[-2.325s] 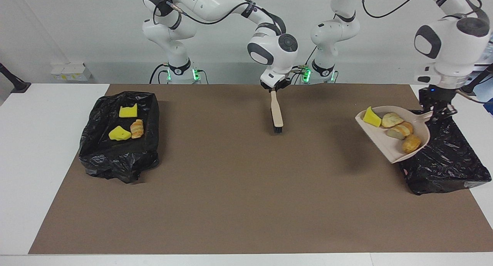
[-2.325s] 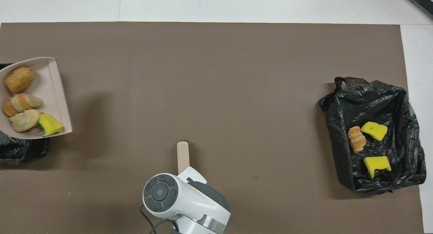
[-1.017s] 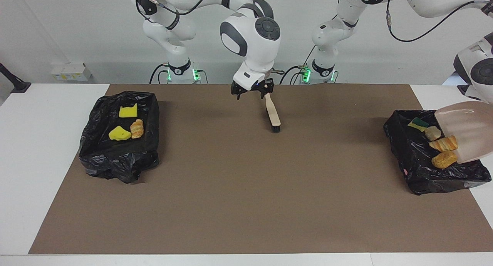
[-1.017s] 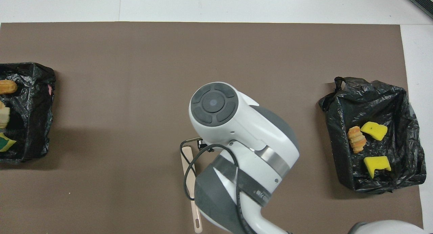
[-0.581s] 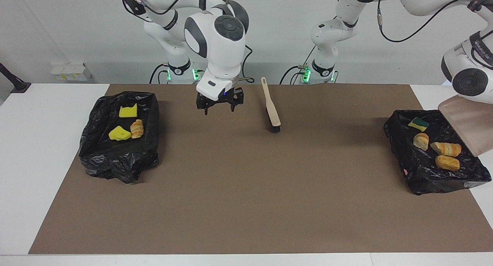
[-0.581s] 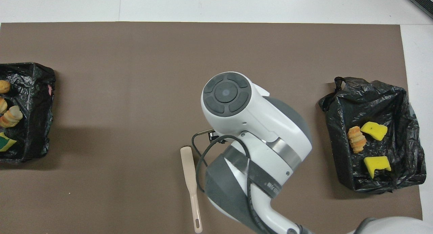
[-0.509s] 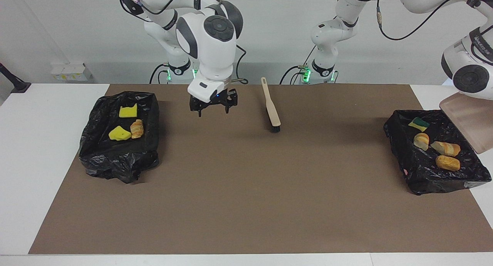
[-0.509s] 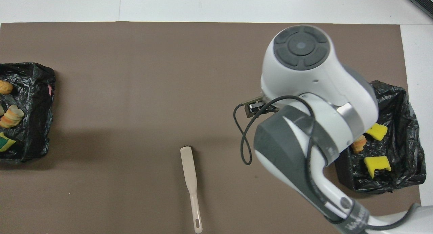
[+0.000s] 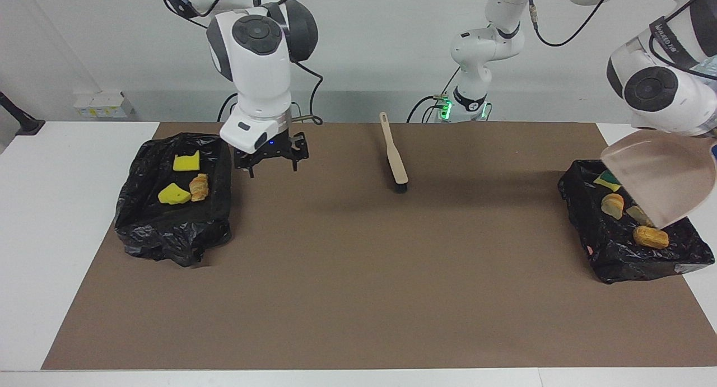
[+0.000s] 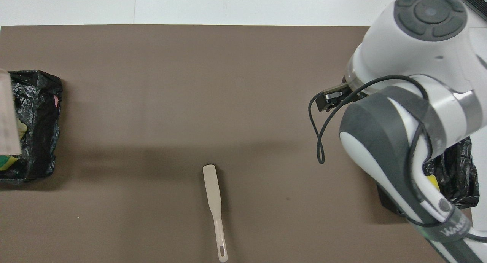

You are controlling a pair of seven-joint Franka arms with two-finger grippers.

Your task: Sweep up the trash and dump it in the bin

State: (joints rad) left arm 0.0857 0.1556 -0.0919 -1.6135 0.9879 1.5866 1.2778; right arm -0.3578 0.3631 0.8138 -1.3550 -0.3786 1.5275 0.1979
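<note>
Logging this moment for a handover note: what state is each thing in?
Bin at the left arm's end: open, lined with a black bag.
Bin at the right arm's end: open, lined with a black bag.
Trash: lying in both bins.
Dustpan: raised on the left arm, tipped steeply over the bin at the left arm's end.
Brush: lying flat on the mat, ungripped.
Right gripper: open, empty, over the mat.

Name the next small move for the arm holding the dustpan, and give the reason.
Probably level the dustpan and carry it away from over the bin, then set it on the mat. It hangs tipped over that bin with nothing visible on it, and its trash lies in the bag. The mat shows no loose pieces, the brush lies released, and the right gripper hangs open.
</note>
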